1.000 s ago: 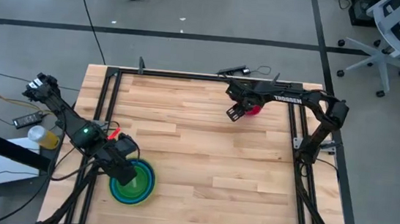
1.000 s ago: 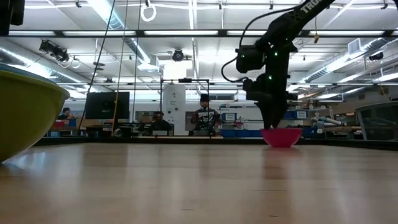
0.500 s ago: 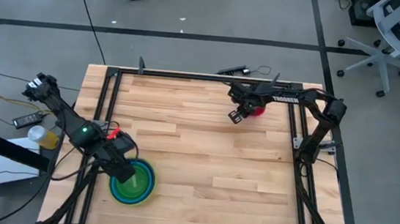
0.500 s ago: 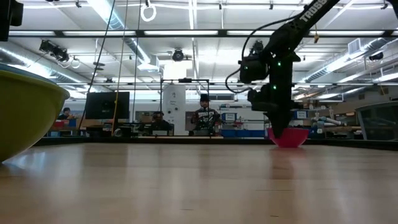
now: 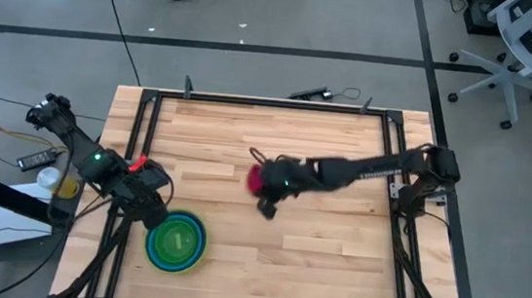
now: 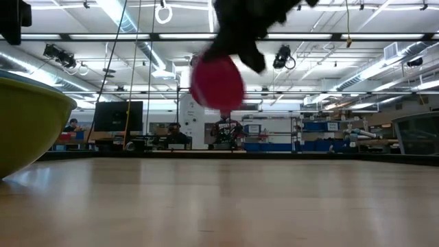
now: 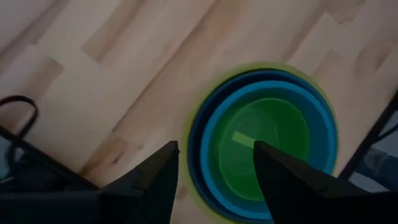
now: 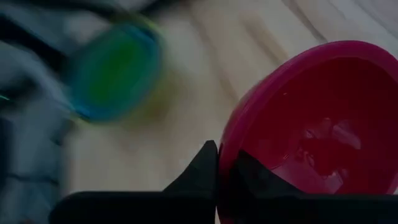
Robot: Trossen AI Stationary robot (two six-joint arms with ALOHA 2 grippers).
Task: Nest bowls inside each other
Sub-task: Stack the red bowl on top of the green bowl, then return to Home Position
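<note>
The magenta bowl (image 5: pixel 256 177) hangs in the air over the middle of the table, and my right gripper (image 5: pixel 265 186) is shut on it; the low view shows the bowl (image 6: pixel 217 82) high above the wood and tilted. At the near left stands the stack of bowls (image 5: pixel 176 242): green inside light blue, inside dark blue, inside yellow-green, the outermost resting on its base. In the low view the yellow-green wall (image 6: pixel 27 116) shows, with a blue rim above it. My left gripper (image 5: pixel 150 211) hovers open just beside the stack (image 7: pixel 264 140), toward the table's left edge. My right gripper pinches the magenta bowl's rim (image 8: pixel 225 155) with one finger (image 8: pixel 205 167) outside the wall and the other (image 8: pixel 252 174) inside the hollow. The fingers slant down from the table's right side. The bowl is lifted clear and tilted, its open side toward the wrist camera.
Black frame rails (image 5: pixel 146 137) run along the table's left, far and right edges. A cable and a dark tool (image 5: pixel 312 93) lie at the far edge. Bare wood (image 5: pixel 334 253) lies between the stack and the right rail.
My right gripper has shut on the magenta bowl at the far right, lifted it off the table and swung it fast toward the table's middle and near side, tipping the bowl. My left gripper has drawn back off the stack toward the left edge, staying open.
</note>
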